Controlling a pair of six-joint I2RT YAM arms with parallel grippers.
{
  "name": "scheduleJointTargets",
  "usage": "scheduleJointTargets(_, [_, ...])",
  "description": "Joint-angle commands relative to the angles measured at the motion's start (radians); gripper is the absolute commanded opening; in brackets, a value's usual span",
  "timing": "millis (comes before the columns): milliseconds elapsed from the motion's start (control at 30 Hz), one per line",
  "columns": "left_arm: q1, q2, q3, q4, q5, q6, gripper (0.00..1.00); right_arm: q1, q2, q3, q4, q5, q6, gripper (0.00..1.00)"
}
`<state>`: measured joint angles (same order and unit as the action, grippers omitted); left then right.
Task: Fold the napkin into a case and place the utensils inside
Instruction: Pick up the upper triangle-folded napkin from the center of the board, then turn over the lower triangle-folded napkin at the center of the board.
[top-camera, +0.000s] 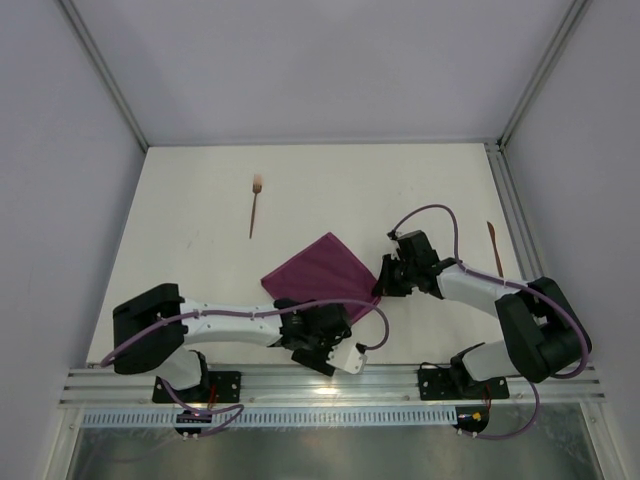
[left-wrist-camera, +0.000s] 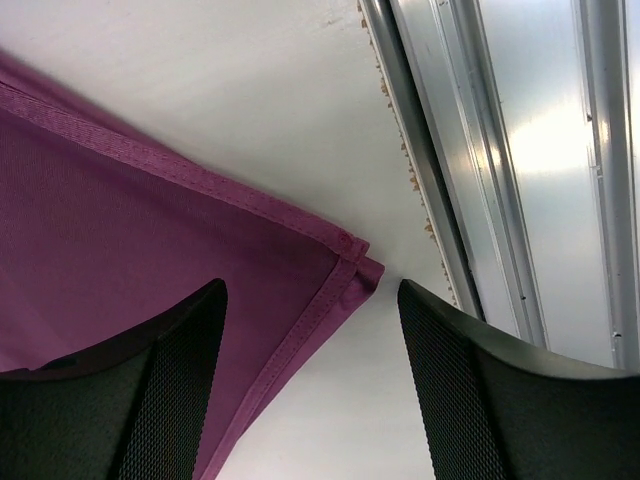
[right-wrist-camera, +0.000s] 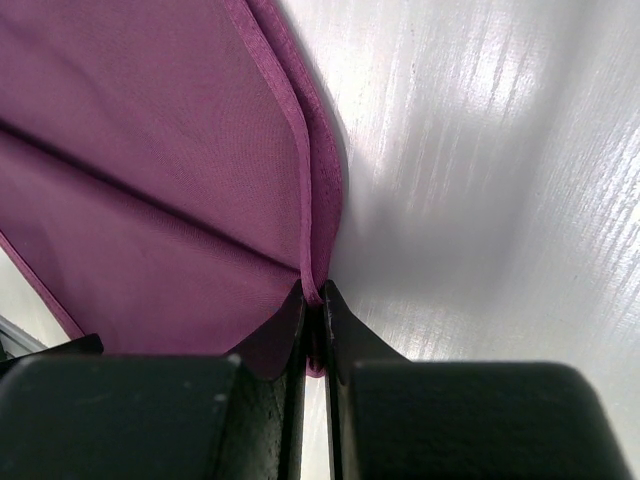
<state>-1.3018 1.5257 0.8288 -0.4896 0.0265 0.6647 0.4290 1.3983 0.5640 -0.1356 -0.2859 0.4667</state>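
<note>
Jaws, left gripper (left-wrist-camera: 310, 305): spread wide over a hemmed corner of the napkin (left-wrist-camera: 150, 230).
Jaws, right gripper (right-wrist-camera: 312, 298): pressed together, pinching napkin's doubled edge.
Place of napkin: on table (top-camera: 200, 260), between arms.
Fork (top-camera: 255, 205): far left, well apart.
Second utensil (top-camera: 494, 247): right edge, beyond right arm.

Magenta napkin (top-camera: 322, 270) folded double, lying flat, turned diamond-wise; copper fork (top-camera: 255, 207) well apart beyond it; second utensil (top-camera: 494, 248) far right.
</note>
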Motion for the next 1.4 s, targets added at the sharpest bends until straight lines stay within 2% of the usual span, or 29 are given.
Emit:
scheduleJointTargets(0, [0.007, 0.033, 0.015, 0.037, -0.002, 0.021, 0.72, -0.001, -0.033, 0.016, -0.013, 0.016, -0.017, 0.03])
scheduleJointTargets(133, [0.016, 0.076, 0.023, 0.074, -0.014, 0.009, 0.7, -0.003, -0.035, 0.011, -0.01, 0.014, -0.016, 0.03])
scheduleJointTargets(300, [0.015, 0.088, 0.013, 0.063, 0.053, -0.005, 0.61, -0.001, -0.042, 0.016, -0.019, 0.021, -0.019, 0.03])
scheduleJointTargets(500, [0.016, 0.131, -0.017, 0.063, 0.041, -0.008, 0.46, -0.001, -0.045, 0.024, -0.021, 0.025, -0.019, 0.03])
scheduleJointTargets(700, [0.016, 0.122, -0.011, 0.062, -0.048, -0.046, 0.23, -0.003, -0.061, 0.039, -0.044, 0.022, -0.016, 0.03])
scheduleJointTargets(767, [0.018, 0.105, 0.0, 0.072, -0.123, -0.059, 0.05, -0.001, -0.077, 0.057, -0.067, 0.025, -0.016, 0.03])
scheduleJointTargets(800, [0.024, 0.081, 0.015, 0.074, -0.147, -0.077, 0.0, -0.003, -0.085, 0.077, -0.079, 0.028, -0.017, 0.03])
scheduleJointTargets(1133, [0.15, -0.14, 0.168, -0.007, -0.286, -0.171, 0.0, -0.001, -0.151, 0.302, -0.317, 0.091, -0.065, 0.03])
scheduleJointTargets(1367, [0.22, -0.182, 0.337, -0.075, -0.3, -0.229, 0.0, -0.009, -0.15, 0.465, -0.447, 0.136, -0.134, 0.03])
